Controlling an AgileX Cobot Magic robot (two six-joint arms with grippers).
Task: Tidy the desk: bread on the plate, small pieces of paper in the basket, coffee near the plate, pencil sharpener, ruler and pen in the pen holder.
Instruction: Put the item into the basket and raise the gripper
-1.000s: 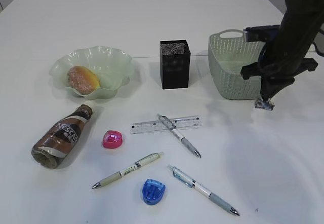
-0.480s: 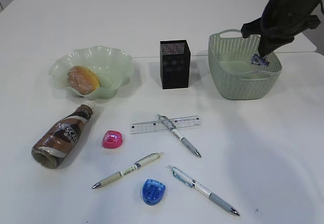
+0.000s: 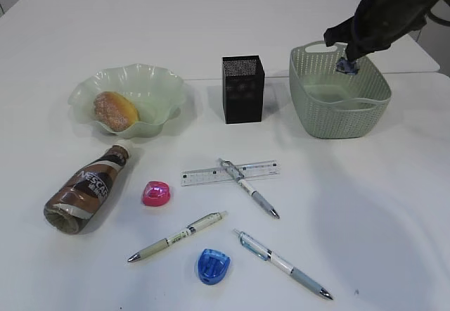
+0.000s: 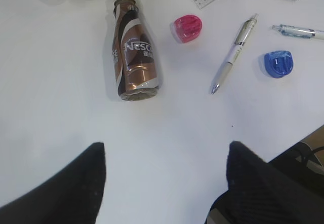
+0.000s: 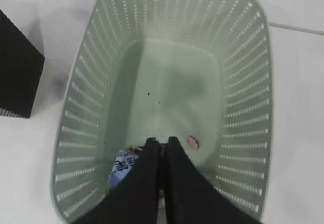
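1. Now the right gripper (image 3: pixel 346 65) hangs over the basket (image 3: pixel 309 117), and its fingers (image 5: pixel 149 155) are pressed together on a small bluish piece of paper (image 5: pixel 121 164); a tiny pink scrap (image 5: pixel 193 142) lies on the basket floor.
2. The left gripper (image 4: pixel 164 155) hovers above the white worktop (image 3: pixel 380 205) near the coffee (image 4: pixel 132 49), with its fingers (image 4: pixel 88 168) wide apart and nothing between them.
3. The bread (image 3: pixel 115 110) lies inside the plate (image 3: pixel 165 86).
4. The coffee lies on its side just below the plate, with its cap toward the plate.
5. The pen holder (image 3: pixel 242 89) stands upright between the plate and the basket.
6. The ruler (image 3: pixel 211 176) lies flat on the worktop, and one pen (image 3: pixel 249 188) lies across it.
7. Two more pens (image 3: pixel 178 237) (image 3: pixel 281 263) lie lower on the worktop, apart from each other.
8. A pink pencil sharpener (image 3: pixel 155 193) lies beside the coffee, and a blue pencil sharpener (image 3: pixel 212 266) lies between the two lower pens.
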